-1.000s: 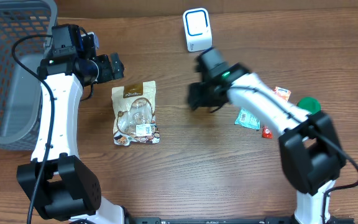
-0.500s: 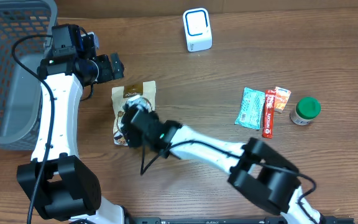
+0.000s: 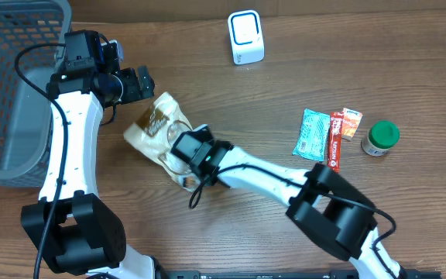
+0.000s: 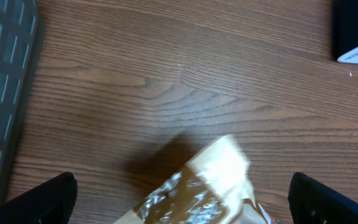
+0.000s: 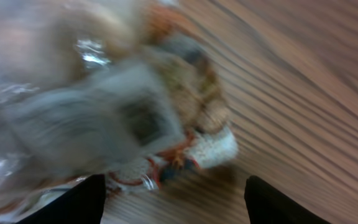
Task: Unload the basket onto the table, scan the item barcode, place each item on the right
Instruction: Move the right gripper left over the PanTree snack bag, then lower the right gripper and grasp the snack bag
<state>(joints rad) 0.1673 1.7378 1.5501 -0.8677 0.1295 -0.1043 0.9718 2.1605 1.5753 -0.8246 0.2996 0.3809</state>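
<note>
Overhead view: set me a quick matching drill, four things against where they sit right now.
Things:
1. grey basket
2. white scanner
3. snack bag
4. green-lidded jar

Places:
A. far right, just past the red stick packet
B. far left edge of the view
C. top centre of the view
D. left of centre, lying askew on the wood

Pairs: 1-B, 2-C, 3-D, 4-A
</note>
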